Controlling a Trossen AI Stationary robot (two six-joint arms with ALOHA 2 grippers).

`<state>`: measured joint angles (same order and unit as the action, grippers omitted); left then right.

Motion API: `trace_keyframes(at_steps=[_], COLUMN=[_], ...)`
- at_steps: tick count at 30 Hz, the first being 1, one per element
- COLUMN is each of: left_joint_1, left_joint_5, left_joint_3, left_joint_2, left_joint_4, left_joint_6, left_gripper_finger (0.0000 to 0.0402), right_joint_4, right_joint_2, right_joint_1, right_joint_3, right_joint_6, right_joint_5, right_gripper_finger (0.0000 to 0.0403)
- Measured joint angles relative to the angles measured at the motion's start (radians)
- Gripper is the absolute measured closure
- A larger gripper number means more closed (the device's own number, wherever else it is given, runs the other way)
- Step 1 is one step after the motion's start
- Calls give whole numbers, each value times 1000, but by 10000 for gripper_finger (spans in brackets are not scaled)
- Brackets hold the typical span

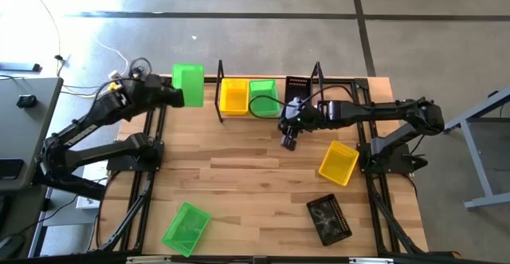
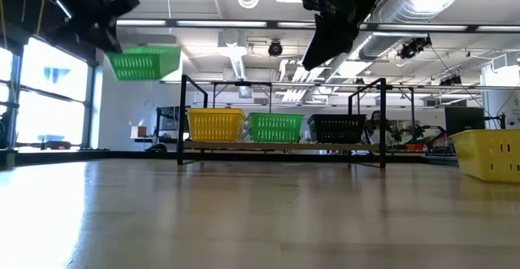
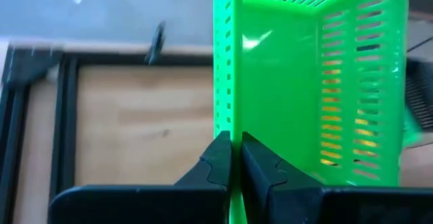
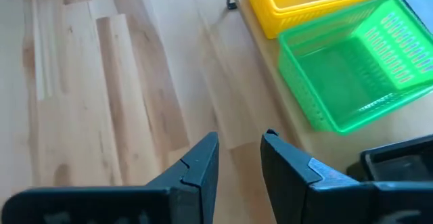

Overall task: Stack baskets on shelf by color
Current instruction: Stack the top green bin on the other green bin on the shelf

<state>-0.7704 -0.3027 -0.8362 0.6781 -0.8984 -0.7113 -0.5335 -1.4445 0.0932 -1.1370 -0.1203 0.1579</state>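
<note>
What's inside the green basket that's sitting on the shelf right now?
The green basket on the shelf looks empty in the right wrist view: its bare floor shows, beside the yellow basket. One far corner runs out of frame, so that bit cannot be checked.

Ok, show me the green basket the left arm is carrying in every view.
High: green basket far left of the shelf, in the left end effector.
Low: upper left, in the air.
Left wrist: fills the centre, wall pinched.
Right wrist: not in it.
Shared landmark: the shelf's yellow basket.

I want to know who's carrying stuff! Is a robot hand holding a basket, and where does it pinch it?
Yes. The left gripper pinches a green basket by its side wall, lifted in the air. The right gripper holds nothing.
</note>
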Motion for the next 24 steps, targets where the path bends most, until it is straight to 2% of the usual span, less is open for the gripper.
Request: trace_keyframes(at_steps=[6,11,16,24], left_joint_1=[12,68,173,389], left_joint_5=[3,3,-4,-140], left_joint_3=[-161,-256,-306,-320], left_joint_2=[21,53,102,198], left_joint_4=[1,2,15,31], left_joint_6=[73,66,36,-68], left_gripper_finger=[400,400,401,401], right_joint_4=[0,17,72,97], right_joint_2=[0,0,0,0], right_joint_1=[-63,-114,-157,-201], right_joint_3=[0,0,0,0], right_joint_6=[-39,-45,-58,-56], right_joint_5=[56,77,77,76], right_gripper_finger=[307,307,307,307])
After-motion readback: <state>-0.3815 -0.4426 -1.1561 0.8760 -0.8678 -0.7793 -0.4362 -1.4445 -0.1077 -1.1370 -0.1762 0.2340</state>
